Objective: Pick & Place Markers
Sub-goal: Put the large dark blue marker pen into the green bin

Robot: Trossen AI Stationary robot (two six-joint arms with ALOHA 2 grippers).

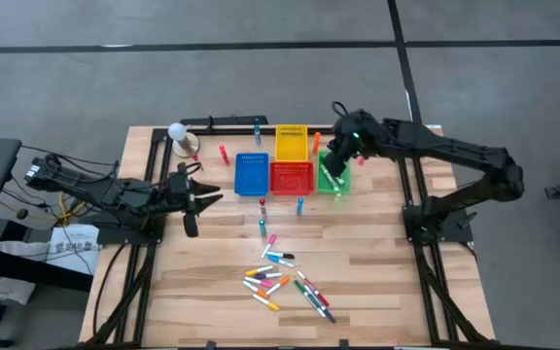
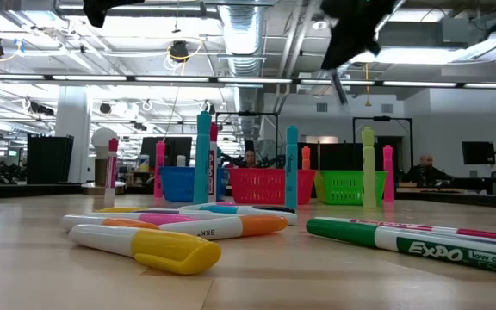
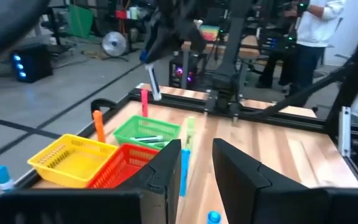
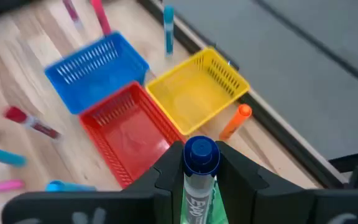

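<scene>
Right gripper point(image 4: 201, 180) is clamped on a blue-capped marker point(image 4: 200, 163) over the green bin point(image 1: 332, 176); left gripper point(image 3: 194, 165) holds nothing, fingers slightly apart. Green marker point(image 2: 403, 243) reads "EXPO low odor".

From my station the desk point(image 1: 377, 262) reads as pale wood planks with a smooth, faintly shiny finish, edged by a matt black metal frame point(image 1: 421, 194). The baskets point(image 4: 194, 87) look like thin plastic mesh, slightly glossy. The markers point(image 2: 188, 226) have smooth glossy plastic barrels, and each end effector point(image 3: 194, 168) looks like matt black plastic.
</scene>
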